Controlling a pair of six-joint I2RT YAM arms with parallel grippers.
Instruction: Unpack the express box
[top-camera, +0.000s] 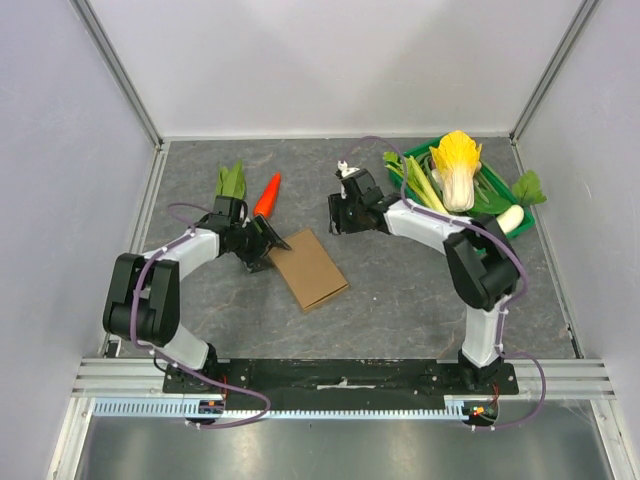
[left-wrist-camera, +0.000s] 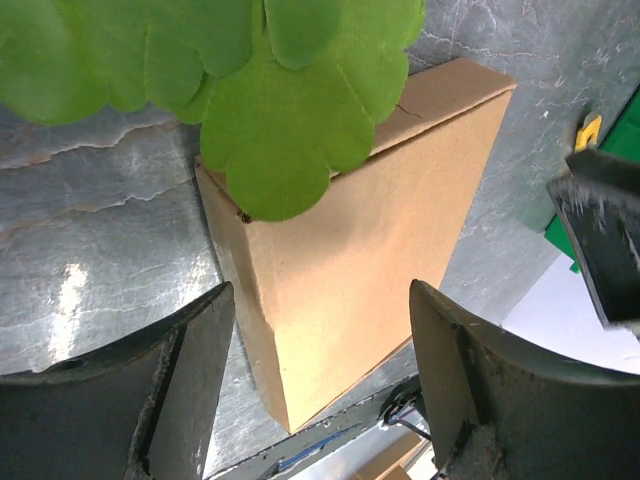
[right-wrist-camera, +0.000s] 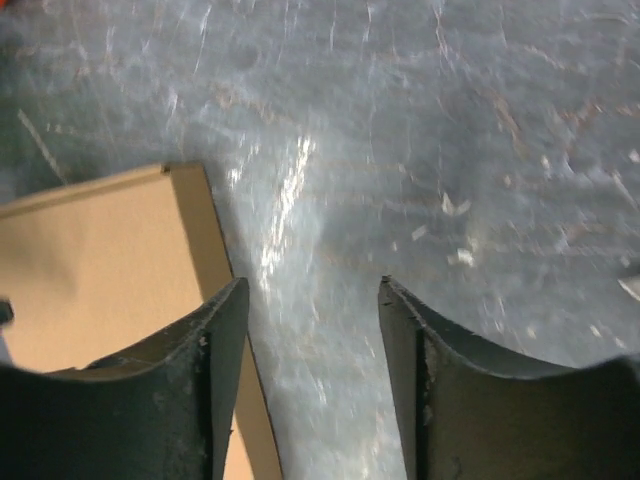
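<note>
flat rectangular cardboard express box (top-camera: 308, 270), smooth brown faces, veined grey tabletop (top-camera: 400, 290)

The top camera looks down from behind the arm bases (top-camera: 487, 372) onto the whole table (top-camera: 400, 290). Both wrist cameras sit low and close over it; all three share the express box (top-camera: 308, 270).

Left arm (top-camera: 185, 250), right arm (top-camera: 430, 225): jaws apart.
</note>
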